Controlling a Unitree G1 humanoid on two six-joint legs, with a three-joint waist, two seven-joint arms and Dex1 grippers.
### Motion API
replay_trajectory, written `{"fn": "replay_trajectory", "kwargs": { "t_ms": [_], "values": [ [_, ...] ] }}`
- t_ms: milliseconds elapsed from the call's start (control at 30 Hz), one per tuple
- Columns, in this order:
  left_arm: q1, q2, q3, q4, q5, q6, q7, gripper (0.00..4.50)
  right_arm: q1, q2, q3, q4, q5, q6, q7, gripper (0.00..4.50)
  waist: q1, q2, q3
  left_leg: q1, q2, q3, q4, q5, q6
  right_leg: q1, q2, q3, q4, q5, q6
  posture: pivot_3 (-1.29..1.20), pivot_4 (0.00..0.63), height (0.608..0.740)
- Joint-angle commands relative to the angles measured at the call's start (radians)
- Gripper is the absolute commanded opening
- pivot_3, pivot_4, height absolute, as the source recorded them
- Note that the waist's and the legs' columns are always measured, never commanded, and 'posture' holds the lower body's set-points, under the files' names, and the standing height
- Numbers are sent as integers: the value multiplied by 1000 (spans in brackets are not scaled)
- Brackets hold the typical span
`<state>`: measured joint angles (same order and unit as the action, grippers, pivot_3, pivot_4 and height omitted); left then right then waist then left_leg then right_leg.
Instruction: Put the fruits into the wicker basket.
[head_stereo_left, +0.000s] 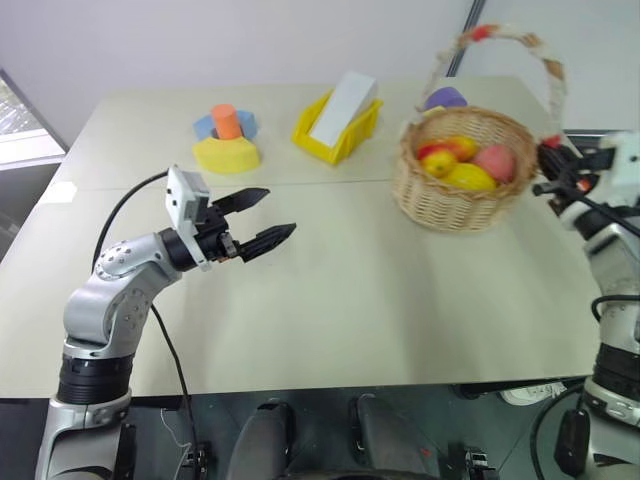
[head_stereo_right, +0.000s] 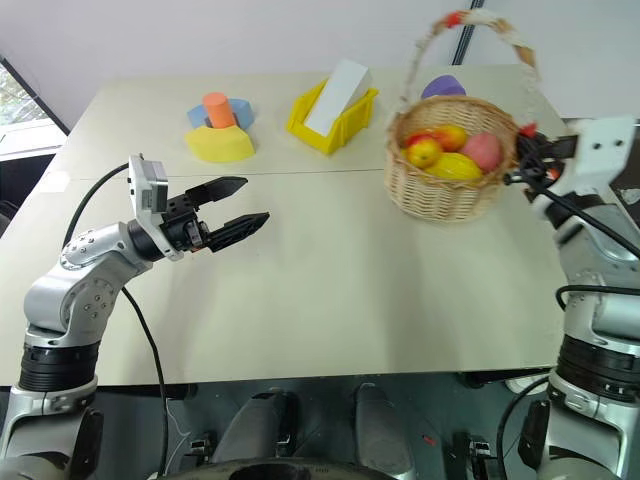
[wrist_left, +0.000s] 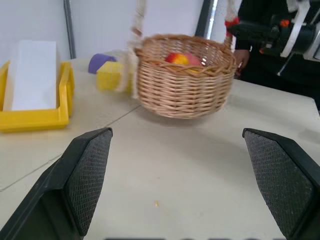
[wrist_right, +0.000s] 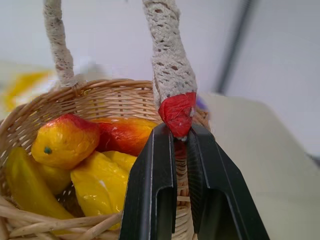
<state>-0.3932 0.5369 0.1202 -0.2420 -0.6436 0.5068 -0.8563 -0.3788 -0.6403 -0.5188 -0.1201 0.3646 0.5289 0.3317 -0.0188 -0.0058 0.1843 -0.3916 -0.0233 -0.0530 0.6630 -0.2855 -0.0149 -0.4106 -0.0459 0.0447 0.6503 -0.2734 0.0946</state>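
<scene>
The wicker basket (head_stereo_left: 462, 170) hangs over the far right of the cream table (head_stereo_left: 350, 300), and the fruits are already inside it: a pink peach-like fruit (head_stereo_left: 495, 160), a long yellow one (head_stereo_left: 468, 178) in front, a small red-and-yellow pointed fruit (head_stereo_left: 438, 162), and a red-orange mango (head_stereo_left: 458, 146) behind them. No toy fruit lies loose on the bare tabletop, so the loading step looks finished as far as these views show. The right gripper (wrist_right: 181, 145) is pinched tight on the base of the basket's handle (wrist_right: 172, 75), its two black fingers clamped on the red band (wrist_right: 177, 112) where the white lace wrapping ends at the rim. In the left wrist view the basket seems to hang slightly tilted, lifted clear of the table. The left gripper (head_stereo_left: 262, 220) hangs above the middle of the table, well apart from the basket, its fingers spread wide and holding nothing. Toward the back of the table stand a yellow plastic bin (head_stereo_left: 335, 128) holding a white box (head_stereo_left: 343, 105), and a cluster of foam blocks (head_stereo_left: 227, 138); a purple block (head_stereo_left: 446, 97) lies just behind the basket. What remains, by this reading, is at most setting the basket down and letting go of the handle.
</scene>
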Motion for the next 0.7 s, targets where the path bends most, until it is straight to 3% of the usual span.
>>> {"fn": "replay_trajectory", "kwargs": {
  "t_ms": [33, 233, 467, 700],
  "values": [
    [-27, -10, -11, 1, 3, -28, -12, 4500, -20, -28, -90, 51, -10, -60, -52, 48, 0, 0, 0, 0, 0, 0, 0, 0, 0, 0, 0, 0, 0, 0, 0, 0, 150, 740],
    [-40, -20, -23, 11, 8, -34, -12, 4500, -14, -28, -73, 128, -31, -101, -54, 48, -2, 0, 0, 0, 1, 1, 0, 0, 0, 0, 1, 1, 1, 0, 0, 0, 150, 740],
    [-21, -11, -4, 8, 11, -34, 3, 4500, 40, -38, -81, 88, -55, -120, -70, 3331, 4, 0, 0, 1, 1, 1, 0, 0, 0, 0, 1, 1, 1, 0, 0, 0, 150, 740],
    [66, 31, 53, 48, 58, -61, 43, 4500, 241, -50, -182, -15, 75, -115, 96, 3331, 6, 0, 0, 0, 1, 1, 0, 0, 1, 1, 1, 2, 0, 0, 0, 0, 150, 740]
  ]
}}
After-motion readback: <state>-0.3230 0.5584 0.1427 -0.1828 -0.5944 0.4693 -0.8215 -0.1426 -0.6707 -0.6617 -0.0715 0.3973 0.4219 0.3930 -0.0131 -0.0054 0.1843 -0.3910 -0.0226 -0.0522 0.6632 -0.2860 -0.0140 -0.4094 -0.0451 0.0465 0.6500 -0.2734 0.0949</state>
